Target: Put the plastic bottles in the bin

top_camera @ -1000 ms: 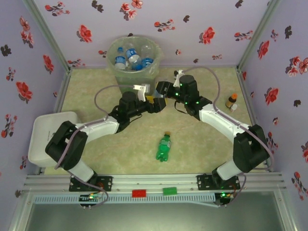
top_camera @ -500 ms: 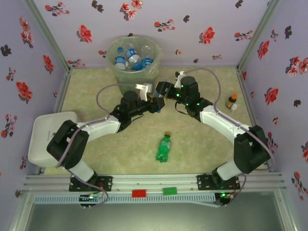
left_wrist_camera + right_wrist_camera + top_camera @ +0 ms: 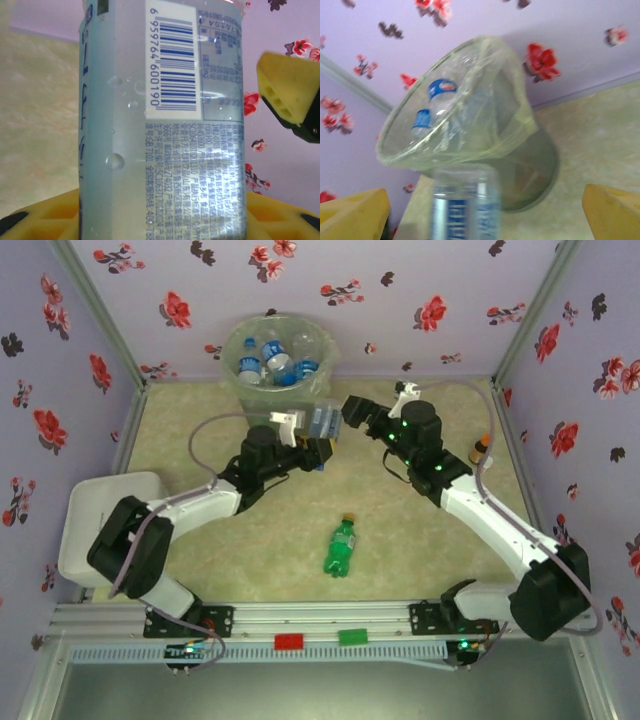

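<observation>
My left gripper (image 3: 316, 443) is shut on a clear plastic bottle (image 3: 324, 421) with a blue-and-white label, held up just in front of the bin (image 3: 238, 390). The left wrist view shows that bottle (image 3: 160, 125) close up, barcode facing me, between yellow pads (image 3: 45, 217). My right gripper (image 3: 352, 408) hangs open just right of the bottle, apart from it. In the right wrist view the bottle (image 3: 465, 205) stands between its spread fingertips (image 3: 355, 210) with the bin (image 3: 520, 150) behind. The bin holds several bottles (image 3: 270, 358). A green bottle (image 3: 342, 545) lies on the table, mid-front.
A tiny brown bottle with an orange cap (image 3: 481, 448) stands near the right wall. A white tray (image 3: 95, 525) sits at the left table edge. Flowered walls close in the back and both sides.
The right gripper has let go and drawn back to the right, its arm swinging outward. The left gripper now holds the bottle alone, a little nearer the bin.
</observation>
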`<state>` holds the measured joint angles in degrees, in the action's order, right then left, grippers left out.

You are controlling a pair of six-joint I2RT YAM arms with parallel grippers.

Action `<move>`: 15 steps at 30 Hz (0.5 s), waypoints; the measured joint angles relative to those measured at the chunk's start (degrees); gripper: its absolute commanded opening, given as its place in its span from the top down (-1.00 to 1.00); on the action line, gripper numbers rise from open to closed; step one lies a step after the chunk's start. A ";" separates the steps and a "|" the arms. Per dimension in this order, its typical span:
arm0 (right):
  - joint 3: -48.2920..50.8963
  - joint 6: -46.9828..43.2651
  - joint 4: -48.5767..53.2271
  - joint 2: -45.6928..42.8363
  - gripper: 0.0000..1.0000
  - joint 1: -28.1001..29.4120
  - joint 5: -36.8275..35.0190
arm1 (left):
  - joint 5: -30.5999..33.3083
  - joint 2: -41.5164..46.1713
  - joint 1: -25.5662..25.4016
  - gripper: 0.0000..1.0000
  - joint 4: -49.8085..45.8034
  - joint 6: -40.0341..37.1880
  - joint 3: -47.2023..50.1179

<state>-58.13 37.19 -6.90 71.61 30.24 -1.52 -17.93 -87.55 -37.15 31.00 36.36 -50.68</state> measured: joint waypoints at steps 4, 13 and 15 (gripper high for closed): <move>4.83 -0.63 2.16 -2.23 -0.99 0.00 -5.53 | 2.29 4.09 2.19 0.05 -8.07 -4.48 -5.09; 12.74 -0.59 6.93 -2.27 -0.99 0.00 -8.83 | 7.48 5.16 10.45 0.10 -24.06 -14.73 -26.67; 12.87 -0.61 6.93 -2.29 -0.99 0.00 -8.85 | 8.22 3.19 12.87 0.09 -28.15 -16.02 -32.87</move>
<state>-45.25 36.58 0.03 69.32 30.24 -10.37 -9.72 -84.36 -24.27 2.85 20.34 -83.55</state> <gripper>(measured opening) 0.995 0.515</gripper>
